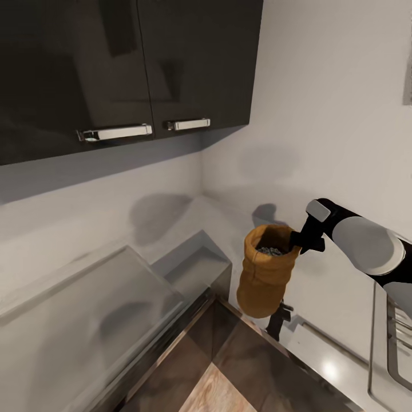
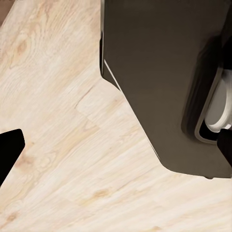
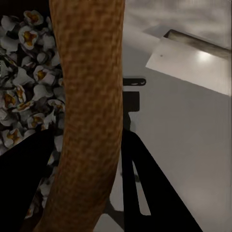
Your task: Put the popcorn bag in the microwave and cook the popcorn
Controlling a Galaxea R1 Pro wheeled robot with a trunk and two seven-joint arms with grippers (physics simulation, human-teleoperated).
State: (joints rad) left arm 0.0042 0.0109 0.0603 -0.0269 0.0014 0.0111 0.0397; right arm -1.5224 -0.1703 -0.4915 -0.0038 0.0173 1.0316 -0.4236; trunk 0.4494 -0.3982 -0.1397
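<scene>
Right gripper (image 1: 298, 239) has its jaws clamped on the rolled rim of the popcorn bag (image 1: 264, 274). The right wrist view confirms it: one finger sits inside against the popcorn (image 3: 21, 87), the other outside, with the rim wall (image 3: 89, 116) between them.

The bag hangs upright in the air, mouth up, long axis vertical, body dangling below the jaws. It is clear of the counter (image 1: 337, 320), out over its front edge near the corner. Kernels are visible in the mouth in the head view (image 1: 269, 250).

Left gripper: two dark fingertips show, over wood floor (image 2: 58, 96) beside a dark panel (image 2: 159, 72). Its jaws are wide apart. It is low and away from the bag, so the right arm owns this carry.

Key relation: the bag hangs below and to the left of the right jaws, held by one side of the rim only. My read is that it can swing or tilt. The microwave isn't identifiable in these frames; a pale glassy box top (image 1: 103, 309) sits lower left. Next move likely needs a turn or a carry, keeping the mouth up so the kernels don't spill.
</scene>
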